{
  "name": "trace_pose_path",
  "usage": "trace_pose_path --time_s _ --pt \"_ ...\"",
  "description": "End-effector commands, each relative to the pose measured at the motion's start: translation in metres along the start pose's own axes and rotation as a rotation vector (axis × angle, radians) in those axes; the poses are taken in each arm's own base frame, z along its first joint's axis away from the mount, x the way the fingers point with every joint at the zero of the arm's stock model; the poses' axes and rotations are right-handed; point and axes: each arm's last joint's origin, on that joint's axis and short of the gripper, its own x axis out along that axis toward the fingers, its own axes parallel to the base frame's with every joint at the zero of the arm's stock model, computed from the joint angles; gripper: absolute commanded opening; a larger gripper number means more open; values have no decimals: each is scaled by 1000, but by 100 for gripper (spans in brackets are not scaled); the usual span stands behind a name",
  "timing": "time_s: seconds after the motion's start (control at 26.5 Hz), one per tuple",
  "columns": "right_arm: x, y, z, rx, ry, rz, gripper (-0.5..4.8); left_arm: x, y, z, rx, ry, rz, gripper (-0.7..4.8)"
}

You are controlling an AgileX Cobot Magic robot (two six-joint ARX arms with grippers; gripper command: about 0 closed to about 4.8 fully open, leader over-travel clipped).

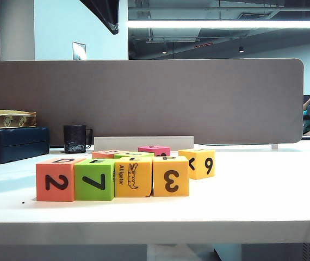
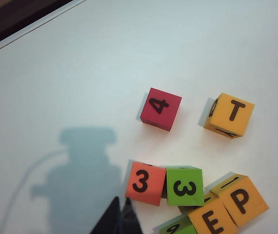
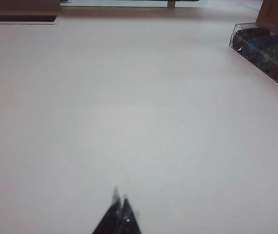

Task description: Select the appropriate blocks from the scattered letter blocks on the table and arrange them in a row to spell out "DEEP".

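Four blocks (image 1: 113, 178) sit touching in a near row on the table (image 1: 253, 206), apparently done; left gripper (image 2: 121, 207) and right gripper (image 3: 120, 197) closed, empty.

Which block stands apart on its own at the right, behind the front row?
The amber block showing a 9; the other blocks except the pink one touch neighbours, while bare table surrounds this one.

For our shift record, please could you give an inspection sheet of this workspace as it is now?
Surface: white table, bare around the blocks.
Job's things: front row of four blocks touching: red-orange block, lime-green block, yellow alligator block, amber block.
Clutter: spare blocks behind the row, among them a pink block; clear box of chips.
Grippers: left gripper fingers shut, holding nothing; right gripper the same.
Cables: nothing seen.
Surroundings: grey partition, black mug.
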Motion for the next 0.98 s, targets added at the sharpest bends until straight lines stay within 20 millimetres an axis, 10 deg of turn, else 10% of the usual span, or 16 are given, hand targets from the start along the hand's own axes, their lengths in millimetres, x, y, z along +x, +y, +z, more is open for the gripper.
trace_pose_path --time_s 0.04,0.98 --pt "0 0 0 -2 -11 -5 -5 -3 0 1 0 -16 0 -6" --pt "-2 0 2 0 -40 -5 -5 -3 0 2 0 -23 0 -6"
